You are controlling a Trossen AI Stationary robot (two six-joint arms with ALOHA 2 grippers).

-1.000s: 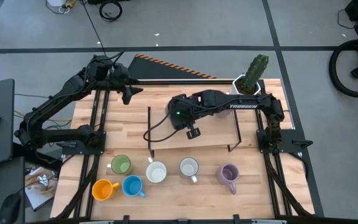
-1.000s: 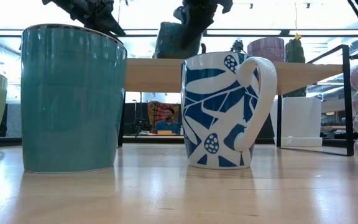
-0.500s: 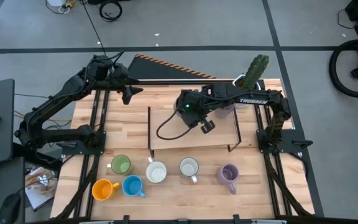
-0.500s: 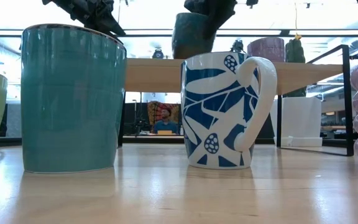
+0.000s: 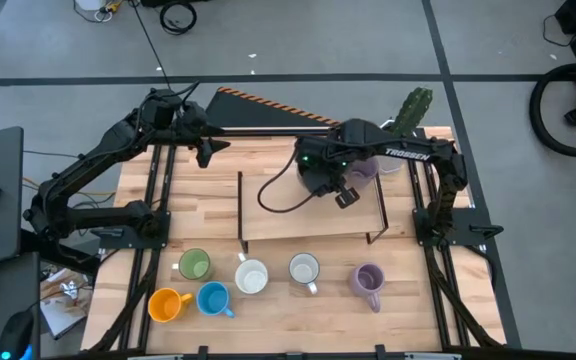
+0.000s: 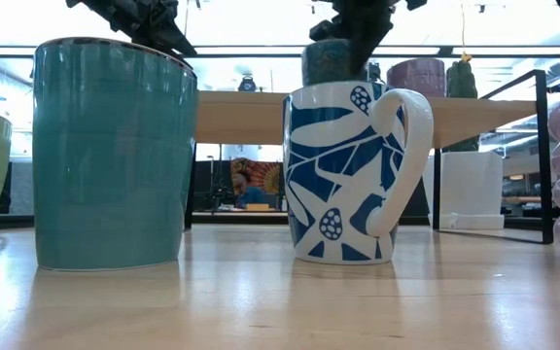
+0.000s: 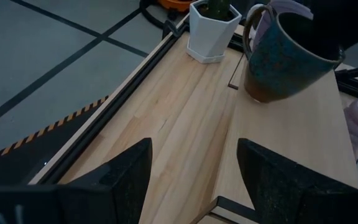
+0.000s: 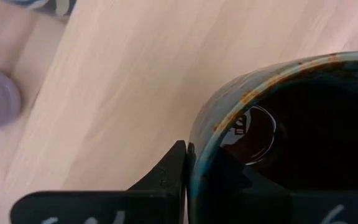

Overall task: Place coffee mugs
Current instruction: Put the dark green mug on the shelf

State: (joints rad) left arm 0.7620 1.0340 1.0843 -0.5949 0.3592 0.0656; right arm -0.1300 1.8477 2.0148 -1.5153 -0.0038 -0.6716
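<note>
High view: the right gripper (image 5: 343, 190) hangs over the raised shelf (image 5: 268, 215), near its cactus-side end; six mugs stand in the table's front rows. Low view: the dark mug (image 6: 333, 63) sits at shelf-top level. Left wrist view: the left gripper (image 7: 191, 180) waits with fingers apart at the table's far left; the mug's base looks seated beside a lavender mug (image 7: 284, 9). Right wrist view: fingers are clamped on the dark mug's rim. Confirm flat contact before releasing, then lift straight up.
</note>
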